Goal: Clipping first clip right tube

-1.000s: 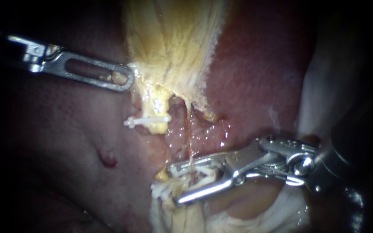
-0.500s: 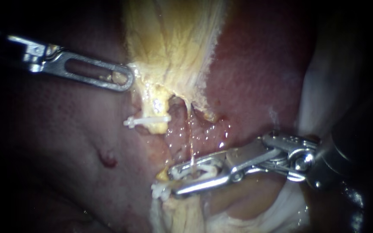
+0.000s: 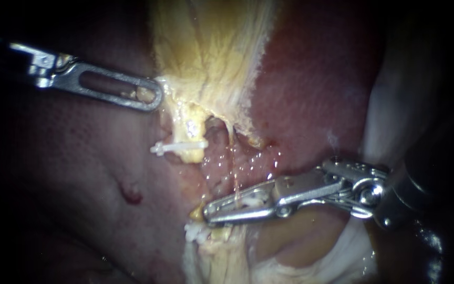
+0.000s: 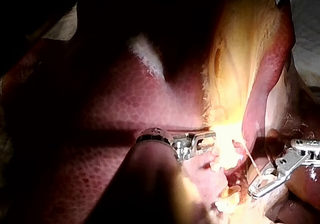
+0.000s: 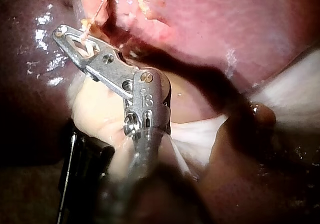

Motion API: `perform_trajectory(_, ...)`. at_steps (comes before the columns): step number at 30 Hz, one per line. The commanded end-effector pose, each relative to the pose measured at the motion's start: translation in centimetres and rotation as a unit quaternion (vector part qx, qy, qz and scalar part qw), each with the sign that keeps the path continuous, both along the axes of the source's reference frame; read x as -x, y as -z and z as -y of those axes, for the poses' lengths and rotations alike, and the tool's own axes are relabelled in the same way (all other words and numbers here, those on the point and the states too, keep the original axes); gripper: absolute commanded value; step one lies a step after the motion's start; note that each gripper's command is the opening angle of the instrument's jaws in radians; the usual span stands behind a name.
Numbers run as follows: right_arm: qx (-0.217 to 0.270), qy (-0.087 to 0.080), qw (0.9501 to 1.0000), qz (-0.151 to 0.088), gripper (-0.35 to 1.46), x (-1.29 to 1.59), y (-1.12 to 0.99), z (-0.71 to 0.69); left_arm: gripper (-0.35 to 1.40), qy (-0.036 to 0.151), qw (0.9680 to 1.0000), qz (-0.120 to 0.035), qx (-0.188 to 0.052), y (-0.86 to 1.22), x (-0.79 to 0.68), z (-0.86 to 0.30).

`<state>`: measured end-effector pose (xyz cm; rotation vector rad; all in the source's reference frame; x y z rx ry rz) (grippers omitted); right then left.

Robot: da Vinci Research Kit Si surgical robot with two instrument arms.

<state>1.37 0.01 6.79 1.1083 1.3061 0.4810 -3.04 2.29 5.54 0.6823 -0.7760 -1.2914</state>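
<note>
Altogether two instruments, two tubes and what may be three white clips show. The count is unsure because the ragged white bit [image 3: 193, 231] just near of the right instrument's tip is too blurred to name firmly. The left instrument [image 3: 151, 98] reaches in from the far left, lying almost level over the dark liver [image 3: 311, 94]. Its jaws seem closed on the yellow edge of the gallbladder [image 3: 211, 47], with tissue showing through the jaw's window. Just near of that tip, the left tube [image 3: 190, 123] carries a crosswise clip [image 3: 179, 146]. To its right the right tube [image 3: 233, 168], a thin pale strand, runs from the gallbladder's base toward the viewer and passes between the jaws of the right instrument [image 3: 208, 212]. That instrument comes in from the right, angled slightly toward the near left. Its jaws stand almost together, pressed from both sides on the held clip [image 3: 248, 200], which straddles the strand. The jaws hide the tube's nearer stretch.
</note>
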Motion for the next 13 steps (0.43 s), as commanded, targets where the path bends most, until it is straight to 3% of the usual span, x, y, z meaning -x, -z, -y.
perform_trajectory(1, 0.0, 0.0, 1.0, 0.0, -0.35, 0.0, -0.02, 0.01, -0.35, 0.0, 1.0, 0.0, 0.0, 0.0, 0.0, 0.0)
perform_trajectory(13, 0.001, 0.0, 1.0, 0.0, -0.35, 0.01, -0.09, 0.0, -0.35, 0.0, 1.0, 0.0, 0.0, 0.0, 0.0, 0.0)
